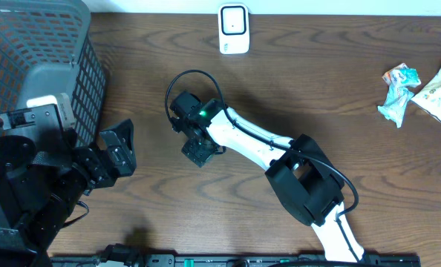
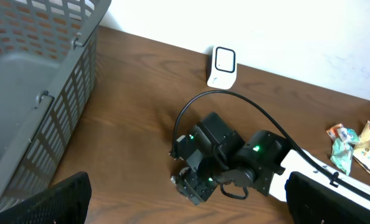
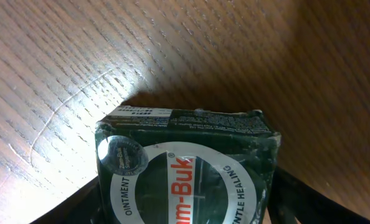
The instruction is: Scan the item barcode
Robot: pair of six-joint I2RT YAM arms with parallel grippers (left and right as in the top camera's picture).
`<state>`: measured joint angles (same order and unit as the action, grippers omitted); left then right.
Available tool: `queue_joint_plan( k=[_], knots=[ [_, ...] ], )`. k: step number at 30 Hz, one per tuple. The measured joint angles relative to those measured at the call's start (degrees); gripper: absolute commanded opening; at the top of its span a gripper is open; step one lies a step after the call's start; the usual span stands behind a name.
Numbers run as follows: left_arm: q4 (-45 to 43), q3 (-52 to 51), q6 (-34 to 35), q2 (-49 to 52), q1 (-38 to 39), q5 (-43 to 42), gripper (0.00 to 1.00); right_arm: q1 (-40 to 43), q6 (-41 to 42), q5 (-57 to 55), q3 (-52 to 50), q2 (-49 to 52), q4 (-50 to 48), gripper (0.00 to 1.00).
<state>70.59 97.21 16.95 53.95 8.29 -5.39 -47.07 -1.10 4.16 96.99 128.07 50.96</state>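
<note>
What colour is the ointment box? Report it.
Dark green ointment box with white label band; right wrist view shows it best.

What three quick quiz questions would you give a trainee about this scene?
1. True or false: the dark green cardboard ointment box lies inside the grey plastic mesh basket.
2. The small white plastic scanner stands: A) near the far edge of the brown wooden table; B) in the basket; C) on the box.
3. Which is directly over the box: the left gripper or the right gripper?
Key: 1 false; 2 A; 3 the right gripper.
</note>
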Motion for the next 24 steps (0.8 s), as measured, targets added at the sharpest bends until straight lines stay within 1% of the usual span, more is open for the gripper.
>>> queue_joint_plan(
  k=[3, 6, 8, 9, 12, 19, 24],
  knots=[
    [0.0, 0.0, 0.0, 0.0, 0.0, 0.0, 0.98, 0.0, 0.6, 0.1, 0.0, 0.0, 0.3, 0.64],
    [0.0, 0.0, 0.0, 0.0, 0.0, 0.0, 0.98, 0.3, 0.9, 0.3, 0.0, -0.1, 1.6, 0.63],
    [0.0, 0.0, 0.0, 0.0, 0.0, 0.0, 0.98, 0.7, 1.0, 0.9, 0.1, -0.2, 2.3, 0.59],
    [0.0, 0.0, 0.0, 0.0, 0.0, 0.0, 0.98, 1.1, 1.1, 1.2, 0.1, -0.4, 2.6, 0.6],
    [0.0, 0.0, 0.0, 0.0, 0.0, 0.0, 0.98, 2.5, 1.4, 1.7, 0.1, -1.5, 3.3, 0.68],
    [0.0, 0.0, 0.0, 0.0, 0.0, 0.0, 0.98, 4.5, -2.1, 1.6, 0.3, -4.3, 6.0, 0.75],
    [0.0, 0.0, 0.0, 0.0, 0.0, 0.0, 0.98, 4.3, -3.1, 1.4, -2.3, -4.3, 2.6, 0.79]
  ],
)
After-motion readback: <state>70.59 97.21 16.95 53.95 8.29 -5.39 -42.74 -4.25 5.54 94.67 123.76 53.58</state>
